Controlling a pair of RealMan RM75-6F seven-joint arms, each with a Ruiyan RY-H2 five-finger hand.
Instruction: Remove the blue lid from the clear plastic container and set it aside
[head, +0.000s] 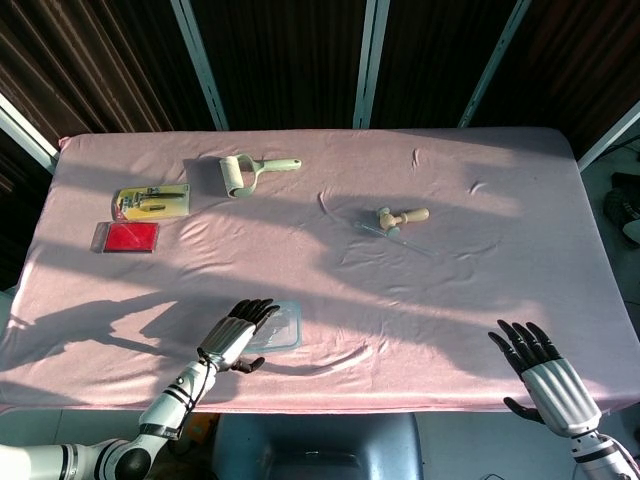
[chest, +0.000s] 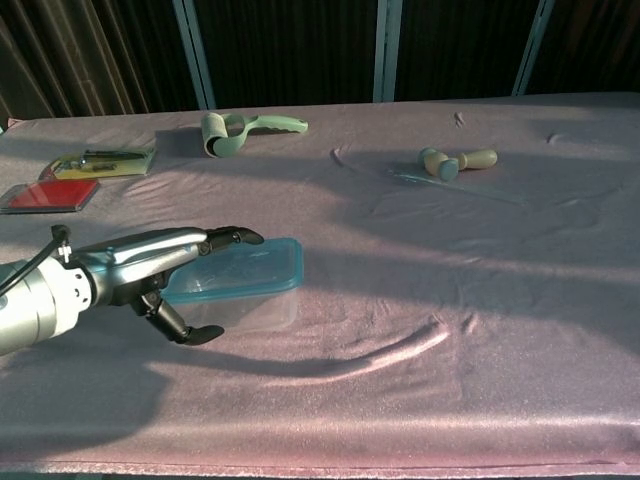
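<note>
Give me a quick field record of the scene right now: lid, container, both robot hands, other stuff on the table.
lid: blue lid sits on the clear plastic container, near the front edge of the table
left robot hand: at the lid's left end, fingers over the top, thumb below beside the container; actual grip cannot be told
right robot hand: fingers apart, holding nothing, at the front right edge
other items: lint roller, yellow package, red case, wooden-handled tool
</note>
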